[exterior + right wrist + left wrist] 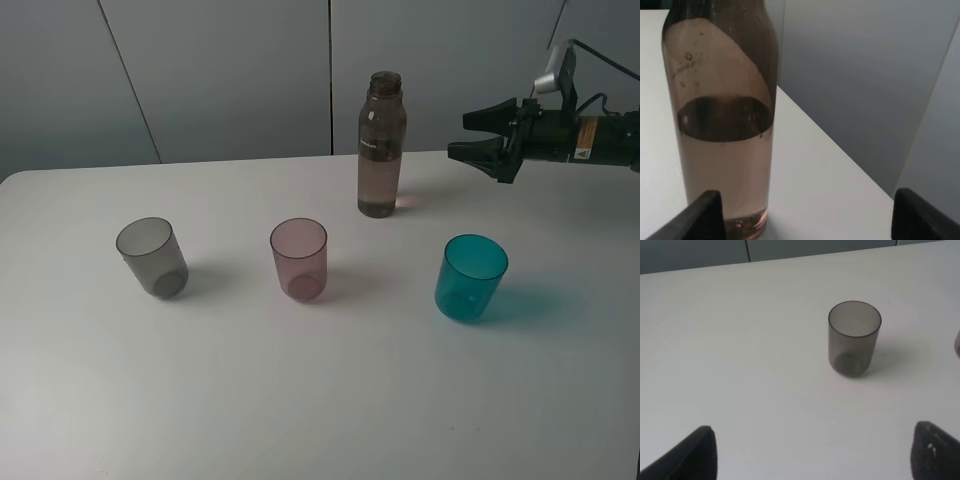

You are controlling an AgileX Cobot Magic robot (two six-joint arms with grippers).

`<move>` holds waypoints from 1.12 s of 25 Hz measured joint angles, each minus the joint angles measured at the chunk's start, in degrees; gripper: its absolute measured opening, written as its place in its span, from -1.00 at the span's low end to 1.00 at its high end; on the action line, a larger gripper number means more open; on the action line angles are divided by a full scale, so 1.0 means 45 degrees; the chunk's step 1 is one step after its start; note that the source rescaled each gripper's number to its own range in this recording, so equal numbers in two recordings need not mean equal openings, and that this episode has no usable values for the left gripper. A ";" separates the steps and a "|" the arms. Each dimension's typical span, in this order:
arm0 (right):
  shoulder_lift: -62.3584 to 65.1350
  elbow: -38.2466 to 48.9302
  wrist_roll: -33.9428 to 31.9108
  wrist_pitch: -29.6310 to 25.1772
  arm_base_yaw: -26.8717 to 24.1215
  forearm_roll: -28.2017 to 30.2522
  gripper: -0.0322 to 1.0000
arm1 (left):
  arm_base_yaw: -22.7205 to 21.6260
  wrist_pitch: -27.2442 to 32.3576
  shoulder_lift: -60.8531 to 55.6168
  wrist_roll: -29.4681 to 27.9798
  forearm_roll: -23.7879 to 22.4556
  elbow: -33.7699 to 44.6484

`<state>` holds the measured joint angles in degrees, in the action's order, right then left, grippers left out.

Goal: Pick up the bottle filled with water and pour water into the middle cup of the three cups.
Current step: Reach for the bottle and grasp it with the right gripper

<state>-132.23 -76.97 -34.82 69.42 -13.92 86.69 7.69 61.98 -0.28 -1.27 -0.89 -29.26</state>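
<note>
While left fingers (692,457) and right fingers (490,117) gape wide, the bottle (381,150) bears illegible print.

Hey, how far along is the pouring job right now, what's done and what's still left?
Nothing is finished yet. The bottle stands upright on the table, with water inside, untouched. In hand: the right gripper is open beside the bottle, level with its lower half, not touching it. Left to do: close on the bottle, lift it, carry it to the middle cup, which looks empty, and pour.
</note>
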 joint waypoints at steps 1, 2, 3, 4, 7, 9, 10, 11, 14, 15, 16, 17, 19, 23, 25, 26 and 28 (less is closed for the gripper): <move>-0.0118 -0.0025 0.0000 0.0000 0.0028 0.0000 -0.44 | 0.0000 0.0000 0.0000 0.0000 0.0000 0.0000; -0.0236 -0.0025 0.0000 0.0024 0.0075 0.0000 -0.44 | 0.0000 0.0000 0.0000 0.0000 0.0000 0.0000; -0.0358 -0.0054 0.0000 0.0024 0.0095 0.0000 -0.40 | 0.0000 0.0000 0.0000 0.0000 0.0000 0.0000; -0.0469 -0.0102 0.0000 0.0024 0.0127 0.0053 -0.31 | 0.0000 0.0000 0.0000 0.0000 0.0000 0.0000; -0.0671 -0.0121 0.0000 0.0024 0.0158 0.0101 0.26 | 0.0000 0.0000 0.0000 0.0000 0.0000 0.0000; -0.0696 -0.0121 0.0000 0.0024 0.0158 0.0213 0.63 | 0.0000 0.0000 0.0000 0.0000 0.0000 0.0000; -0.0725 -0.0121 0.0000 0.0024 0.0158 0.0213 0.78 | 0.0000 0.0000 0.0000 0.0000 0.0000 0.0000; -0.0752 -0.0121 0.0000 0.0024 0.0158 0.0213 0.86 | 0.0000 0.0000 0.0000 0.0000 0.0000 0.0000; -0.0832 -0.0121 0.0058 0.0024 0.0158 0.0213 0.99 | 0.0000 0.0000 0.0000 0.0000 0.0000 0.0000; -0.0892 -0.0129 0.0091 0.0024 0.0167 0.0213 0.99 | 0.0000 0.0000 0.0000 0.0000 0.0000 0.0000; -0.0986 -0.0210 0.0146 0.0024 0.0187 0.0213 1.00 | 0.0000 0.0000 0.0000 0.0000 0.0000 0.0000; -0.1049 -0.0299 0.0174 0.0024 0.0245 0.0189 1.00 | 0.0000 0.0000 0.0000 0.0000 0.0000 0.0000; -0.1215 -0.0442 0.0198 0.0024 0.0412 0.0189 1.00 | 0.0000 0.0000 0.0000 0.0000 0.0000 0.0000; -0.1517 -0.0736 0.0218 0.0024 0.0685 -0.0016 1.00 | 0.0000 0.0000 0.0000 0.0000 0.0000 0.0000; -0.1629 -0.0758 0.0218 0.0024 0.0765 -0.0127 1.00 | 0.0000 0.0000 0.0000 0.0000 0.0000 0.0000; -0.1650 -0.0758 0.0218 0.0024 0.0786 -0.0154 1.00 | 0.0000 0.0000 0.0000 0.0000 0.0000 0.0000; -0.1650 -0.0758 0.0218 0.0024 0.0899 -0.0214 1.00 | 0.0000 0.0000 0.0000 0.0000 0.0000 0.0000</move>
<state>-139.65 -80.38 -33.84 69.53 -9.87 85.73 7.69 61.98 -0.28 -1.27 -0.89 -29.26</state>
